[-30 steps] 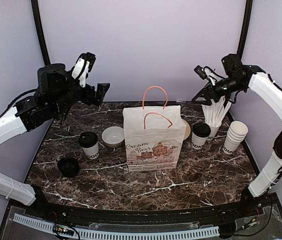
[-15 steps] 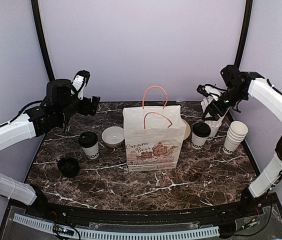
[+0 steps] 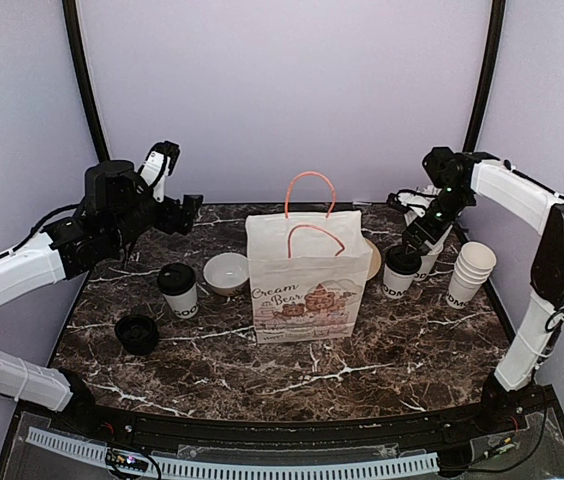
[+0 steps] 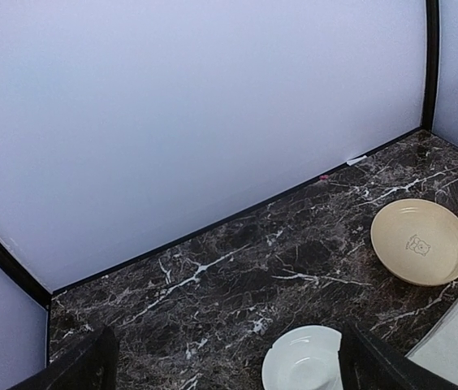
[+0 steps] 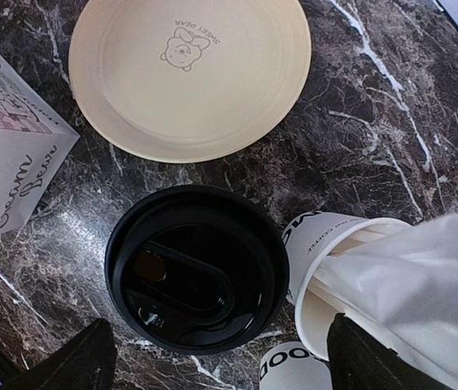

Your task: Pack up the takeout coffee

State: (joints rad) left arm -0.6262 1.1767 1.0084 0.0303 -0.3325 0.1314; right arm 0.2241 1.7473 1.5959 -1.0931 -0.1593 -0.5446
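One takeout coffee [image 3: 177, 290], a white cup with a black lid, stands left of the paper bag [image 3: 307, 275]. The other takeout coffee [image 3: 400, 270] stands right of the bag. My right gripper [image 3: 414, 225] hangs open just above that right cup. In the right wrist view its black lid [image 5: 196, 268] lies between my spread fingers [image 5: 79, 366], with nothing gripped. My left gripper [image 3: 182, 207] is open in the air over the table's back left. The left wrist view shows marble and a white bowl between its fingers [image 4: 83, 370].
A white bowl [image 3: 226, 272] sits beside the left cup and a loose black lid [image 3: 137, 333] lies nearer the front. A beige plate [image 5: 188, 73] lies behind the bag. A cup of white sticks [image 5: 334, 276] and stacked lidless cups [image 3: 470, 272] crowd the right cup.
My right gripper has come down from beside the sticks to just over the right lidded cup and its jaws have spread wider. My left arm dropped a little and shifted toward the front.
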